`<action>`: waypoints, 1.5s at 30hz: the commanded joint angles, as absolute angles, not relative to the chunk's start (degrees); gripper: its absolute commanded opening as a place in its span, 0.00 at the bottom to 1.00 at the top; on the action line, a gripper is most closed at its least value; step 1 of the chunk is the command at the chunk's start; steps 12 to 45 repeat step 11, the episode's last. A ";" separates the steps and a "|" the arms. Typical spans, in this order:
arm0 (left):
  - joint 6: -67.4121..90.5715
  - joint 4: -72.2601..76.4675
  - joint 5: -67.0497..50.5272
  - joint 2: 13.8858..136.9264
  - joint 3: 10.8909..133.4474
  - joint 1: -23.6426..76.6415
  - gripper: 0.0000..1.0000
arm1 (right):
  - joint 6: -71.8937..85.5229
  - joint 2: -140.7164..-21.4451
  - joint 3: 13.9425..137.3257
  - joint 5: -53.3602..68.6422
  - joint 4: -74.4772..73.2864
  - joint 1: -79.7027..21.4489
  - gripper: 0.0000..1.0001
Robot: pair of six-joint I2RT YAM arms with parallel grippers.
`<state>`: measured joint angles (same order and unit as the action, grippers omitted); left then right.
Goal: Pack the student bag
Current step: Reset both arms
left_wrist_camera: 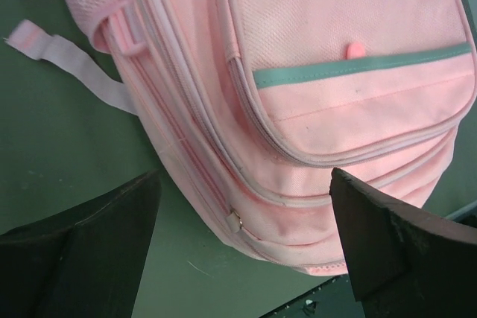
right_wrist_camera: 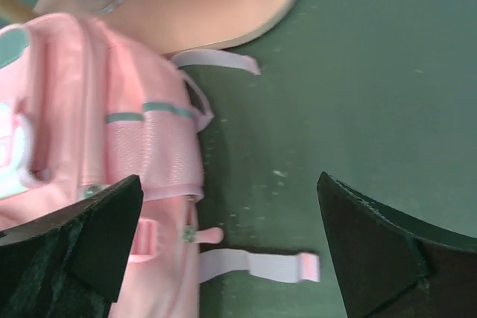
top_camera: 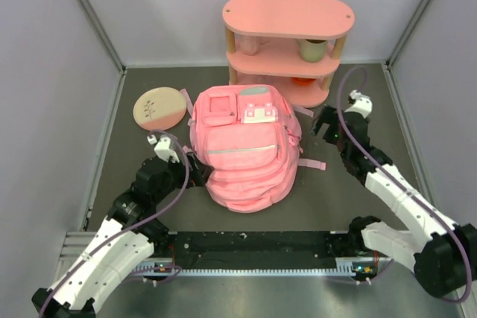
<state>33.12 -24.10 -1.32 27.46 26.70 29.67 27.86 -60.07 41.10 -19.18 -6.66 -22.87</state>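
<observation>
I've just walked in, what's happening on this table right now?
Two robot arms flank the pink student bag, which lies flat on the table. The left end effector is open at its near left edge, and the right end effector is open by its far right edge. Neither holds anything, and no packing shows yet.
</observation>
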 commanded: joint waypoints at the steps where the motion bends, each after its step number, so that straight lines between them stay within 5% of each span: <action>1: 31.82 -26.36 8.33 25.66 31.11 29.62 0.99 | 30.32 -52.13 37.27 -22.59 -14.67 -15.76 0.99; 9: 27.77 -25.84 17.75 29.35 35.42 29.53 0.99 | 30.94 -44.65 31.56 -21.24 -18.02 -2.20 0.99; 45: 27.86 -24.35 19.84 31.71 36.56 29.53 0.99 | 29.98 -45.00 30.85 -25.38 -17.14 -2.11 0.99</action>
